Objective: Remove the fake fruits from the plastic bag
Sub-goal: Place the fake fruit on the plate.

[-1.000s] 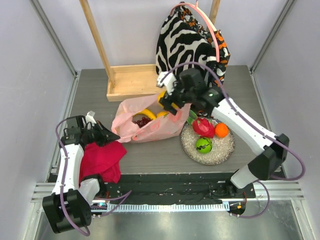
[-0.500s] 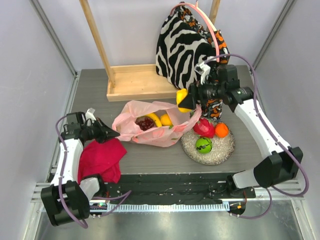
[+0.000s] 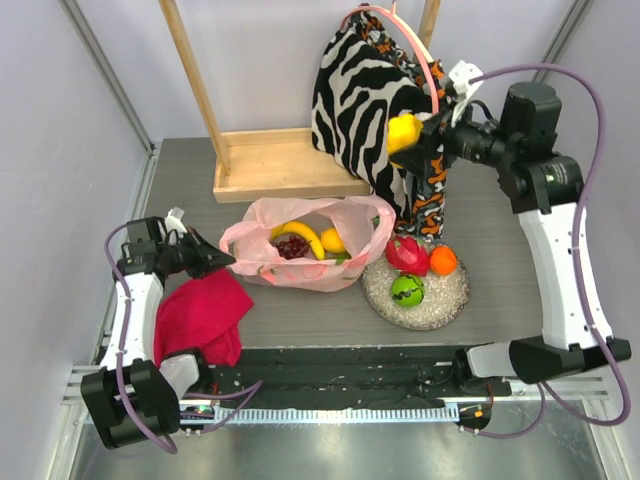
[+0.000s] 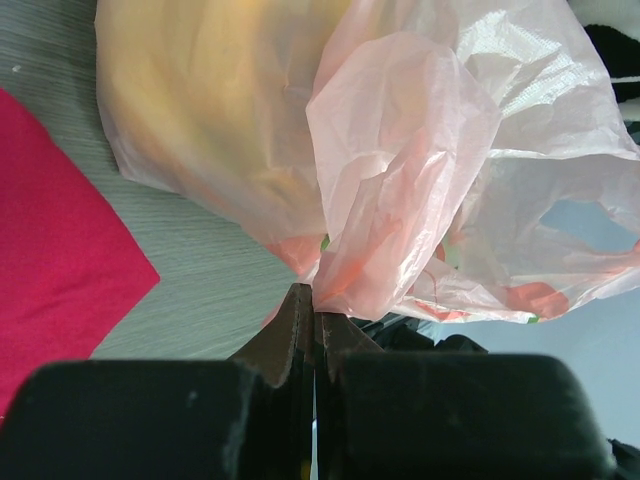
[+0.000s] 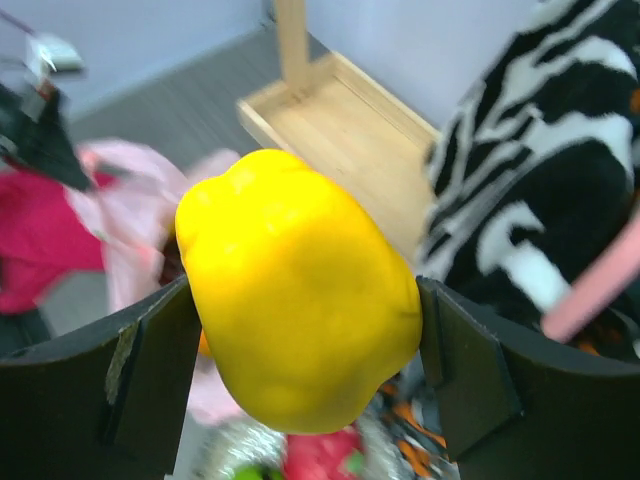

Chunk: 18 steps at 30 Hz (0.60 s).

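Task partly done: red plastic fruit (image 3: 406,254), orange (image 3: 443,260) and small green watermelon (image 3: 407,290) lie on the silvery round plate (image 3: 385,302); the right gripper (image 3: 410,138) clamps a glossy yellow plastic pepper (image 3: 402,131) aloft; the left gripper (image 3: 215,262) pinches the edge of the thin translucent pink plastic bag (image 3: 330,277), in which the yellow banana bunch (image 3: 300,234) and dark red grapes (image 3: 291,247) are outstanding.

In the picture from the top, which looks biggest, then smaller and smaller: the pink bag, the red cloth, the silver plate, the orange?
1. pink bag
2. red cloth and silver plate, which look about alike
3. orange, the smallest
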Tool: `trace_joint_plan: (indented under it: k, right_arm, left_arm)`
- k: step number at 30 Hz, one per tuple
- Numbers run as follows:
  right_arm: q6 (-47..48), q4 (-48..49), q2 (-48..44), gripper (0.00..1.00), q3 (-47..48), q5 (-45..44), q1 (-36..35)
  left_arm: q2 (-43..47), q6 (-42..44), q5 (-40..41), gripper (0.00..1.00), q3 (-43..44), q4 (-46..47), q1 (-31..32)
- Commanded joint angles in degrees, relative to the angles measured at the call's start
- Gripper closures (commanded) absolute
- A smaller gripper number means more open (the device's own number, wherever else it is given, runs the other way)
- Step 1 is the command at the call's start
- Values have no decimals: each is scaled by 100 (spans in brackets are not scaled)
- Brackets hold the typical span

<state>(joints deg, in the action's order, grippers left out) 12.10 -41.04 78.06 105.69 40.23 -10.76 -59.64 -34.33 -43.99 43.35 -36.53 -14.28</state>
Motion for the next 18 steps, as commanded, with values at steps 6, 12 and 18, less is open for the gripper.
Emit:
trace_joint_plan:
  k: [6, 12, 18]
  right_arm:
    - [5142, -2743, -1714, 49, -3785, -2527, 697]
    - [6058, -2743, -2102, 52, -4592, -2406, 1762]
    - [6243, -2577, -1831, 50, -4943, -2186, 1780]
  left_arm:
    - [-224, 40, 31, 100, 235, 182, -48]
    - [-162, 102, 30, 100, 200, 50, -48]
    - [-224, 102, 57, 100, 235, 59, -48]
